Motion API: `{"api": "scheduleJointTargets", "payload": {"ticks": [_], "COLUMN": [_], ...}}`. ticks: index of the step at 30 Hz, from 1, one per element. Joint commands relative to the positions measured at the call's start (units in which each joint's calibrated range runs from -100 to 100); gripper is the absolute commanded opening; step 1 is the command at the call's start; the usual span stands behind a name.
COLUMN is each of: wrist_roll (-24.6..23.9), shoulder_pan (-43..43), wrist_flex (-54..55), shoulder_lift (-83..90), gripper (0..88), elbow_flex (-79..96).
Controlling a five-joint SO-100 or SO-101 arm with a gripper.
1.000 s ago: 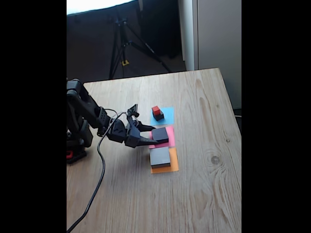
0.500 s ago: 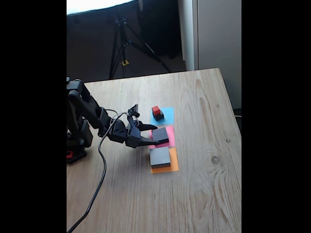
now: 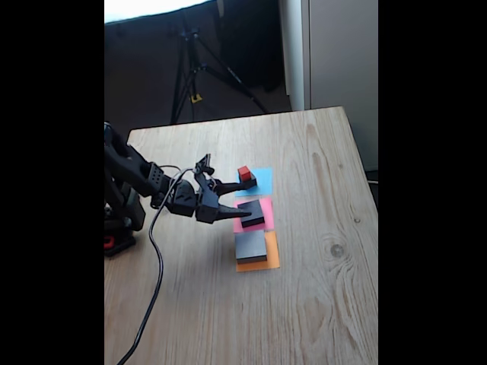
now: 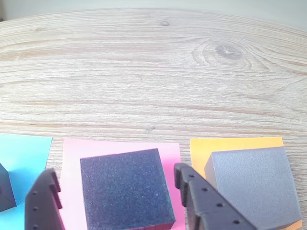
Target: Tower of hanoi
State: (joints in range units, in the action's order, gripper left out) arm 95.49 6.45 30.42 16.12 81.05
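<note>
Your tool [image 3: 242, 201] sits at the pink paper [image 3: 265, 211], fingers apart, one on each side of the medium black block [image 3: 252, 212]. In the wrist view the tool [image 4: 117, 184] straddles that block [image 4: 125, 189]: one finger [image 4: 44, 202] at its 9 o'clock side, the other [image 4: 207, 203] at its 3 o'clock side, small gaps both sides, so no clamp any more. Block lies flat on the pink paper [image 4: 122, 145].

Grey block [image 3: 250, 247] is on the orange paper [image 3: 272, 259], at 6 o'clock from the pink one in the fixed view. In the wrist view the grey block [image 4: 254, 184] sits at 3 o'clock of the black one, on the orange paper [image 4: 233, 143].

Red cube [image 3: 244, 173] sits stacked on the small black cube [image 3: 249, 183], both on the blue paper [image 3: 262, 178], at 12 o'clock from the pink. Wrist view shows the blue paper [image 4: 26, 158] at the left edge, with a dark corner of a cube there.

Desk [image 3: 319, 289] is light wood. Cable [image 3: 149, 281] trails from the arm toward 6 o'clock. Tripod [image 3: 196, 68] stands behind the desk at 12 o'clock.
</note>
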Motion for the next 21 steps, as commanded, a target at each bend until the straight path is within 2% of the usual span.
{"api": "scheduleJointTargets", "payload": {"ticks": [1,8,11,15,21], "wrist_roll": [1.17,2.67,2.17,-0.17,-6.52], "shoulder_pan": [-0.64,-1.56,-1.81,-2.65,-5.49], "wrist_flex": [-10.23,-21.4,-24.48,-29.98,-58.87], "shoulder_lift": [10.98,20.67,23.17,26.12,29.23], "gripper": [19.6,13.3,7.8,5.3,3.7], "elbow_flex": [-0.05,-0.51,-1.6,-5.05,-24.87]}}
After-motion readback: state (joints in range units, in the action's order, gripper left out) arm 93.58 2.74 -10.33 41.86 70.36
